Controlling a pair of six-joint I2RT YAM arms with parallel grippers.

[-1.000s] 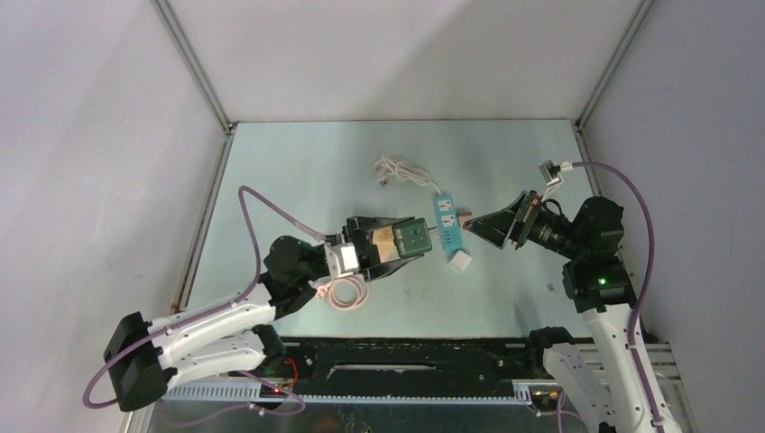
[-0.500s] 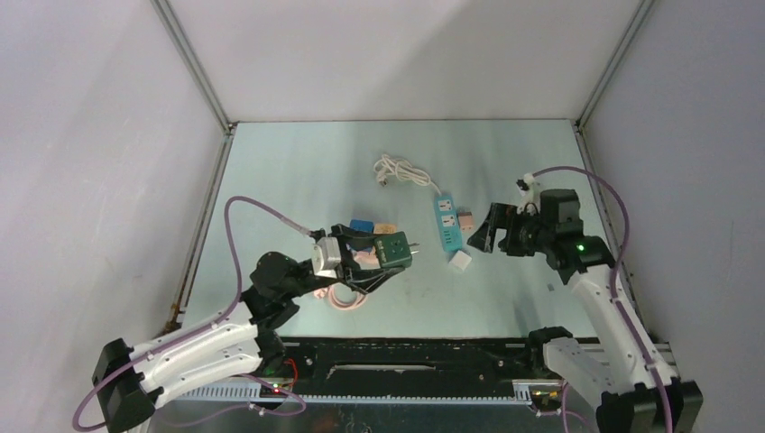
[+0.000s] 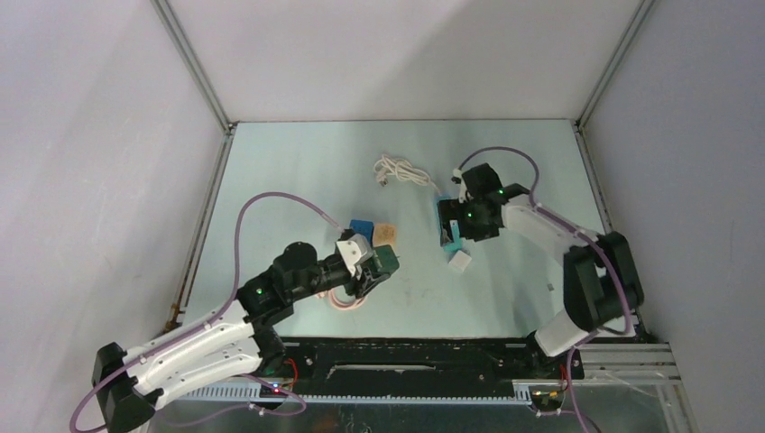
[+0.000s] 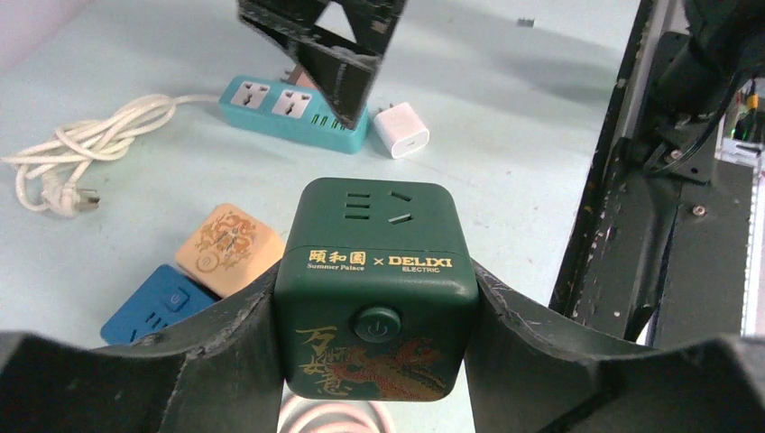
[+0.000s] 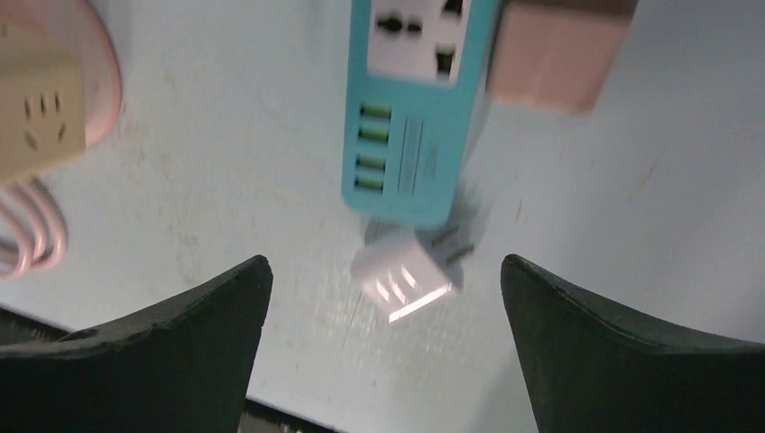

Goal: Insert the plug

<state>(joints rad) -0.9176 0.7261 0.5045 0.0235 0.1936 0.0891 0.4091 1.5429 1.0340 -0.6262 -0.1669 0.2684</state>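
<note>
The white plug lies on the table, just beside the near end of the teal power strip. The strip's long side runs away from your arms, and the plug sits at the end closest to them. Your left gripper squeezes the green cube socket, well apart from the plug. Your right gripper is nearer. Its fingers are spread wide and hold nothing. They hang above the power strip, a little beyond the plug. I think you need to move over the plug before you go straight down.
</note>
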